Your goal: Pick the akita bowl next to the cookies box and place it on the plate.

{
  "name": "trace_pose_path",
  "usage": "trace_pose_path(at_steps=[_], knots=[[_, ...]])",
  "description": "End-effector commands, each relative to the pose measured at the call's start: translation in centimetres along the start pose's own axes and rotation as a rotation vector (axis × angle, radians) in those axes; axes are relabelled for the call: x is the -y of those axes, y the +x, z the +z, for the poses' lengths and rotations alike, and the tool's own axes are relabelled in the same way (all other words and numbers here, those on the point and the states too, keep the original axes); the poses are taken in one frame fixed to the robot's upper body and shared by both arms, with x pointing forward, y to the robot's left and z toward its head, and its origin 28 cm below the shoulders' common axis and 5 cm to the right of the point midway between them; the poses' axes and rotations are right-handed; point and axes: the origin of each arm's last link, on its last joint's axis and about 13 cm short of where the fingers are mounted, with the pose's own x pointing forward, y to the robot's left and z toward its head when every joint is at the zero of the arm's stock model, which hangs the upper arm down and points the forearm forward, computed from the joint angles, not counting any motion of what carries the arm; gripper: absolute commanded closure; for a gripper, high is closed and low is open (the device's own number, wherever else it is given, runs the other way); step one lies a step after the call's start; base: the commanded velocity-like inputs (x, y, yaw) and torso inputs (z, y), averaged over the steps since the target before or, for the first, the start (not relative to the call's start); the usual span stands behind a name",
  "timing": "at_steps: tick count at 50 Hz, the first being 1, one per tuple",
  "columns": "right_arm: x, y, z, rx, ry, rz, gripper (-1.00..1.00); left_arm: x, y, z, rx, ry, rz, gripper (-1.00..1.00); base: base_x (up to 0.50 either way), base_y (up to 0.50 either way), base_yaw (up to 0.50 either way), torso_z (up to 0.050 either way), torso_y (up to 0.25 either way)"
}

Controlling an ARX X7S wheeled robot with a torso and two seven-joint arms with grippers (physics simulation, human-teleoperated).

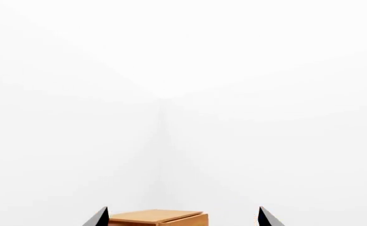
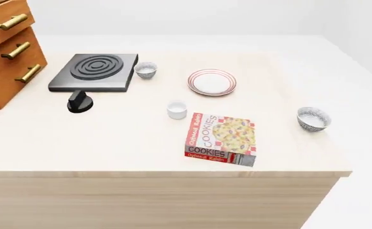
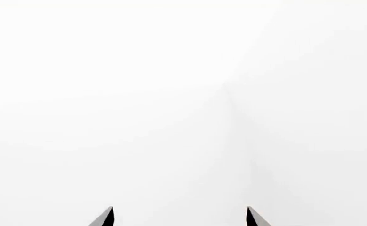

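Pale wood tabletop [image 2: 109, 138] | akita bowl [image 2: 313, 118] right of cookies box [image 2: 222, 139], plate [image 2: 212, 82] beyond box | left pincer [image 1: 183, 219] and right pincer [image 3: 180, 217] both spread, empty, facing white wall | right arm likely nearer the bowl

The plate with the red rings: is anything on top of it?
No. The plate shows only its bare white centre. Both speckled bowls sit off it: the akita bowl beside the cookies box, the other bowl by the stove.

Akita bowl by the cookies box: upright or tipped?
Upright. The akita bowl sits on its foot, mouth facing up, on the table right of the cookies box.
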Motion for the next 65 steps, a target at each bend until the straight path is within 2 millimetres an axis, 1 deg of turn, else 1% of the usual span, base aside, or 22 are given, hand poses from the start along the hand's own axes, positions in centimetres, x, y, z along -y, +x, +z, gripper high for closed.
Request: trace_pose_path(at_steps=[1, 13, 31, 65], knots=[[-0.04, -0.01, -0.06, -0.004, -0.003, 0.006, -1.00, -0.01, -0.01, -0.01, -0.001, 0.000, 0.000, -1.00, 0.00, -0.50, 0.00, 0.000, 0.000], [-0.11, -0.01, -0.19, -0.006, -0.010, 0.011, -1.00, -0.03, -0.04, -0.12, -0.001, 0.001, 0.001, -1.00, 0.00, -0.45, 0.00, 0.000, 0.000], [-0.07, -0.11, -0.09, 0.007, -0.028, 0.017, -1.00, 0.02, -0.02, 0.01, 0.003, -0.003, -0.003, -1.00, 0.02, 0.00, 0.00, 0.000, 0.000], [-0.12, -0.16, -0.23, 0.010, -0.022, 0.025, -1.00, 0.17, 0.02, -0.09, -0.002, -0.013, -0.012, -1.00, 0.49, 0.00, 0.00, 0.000, 0.000]])
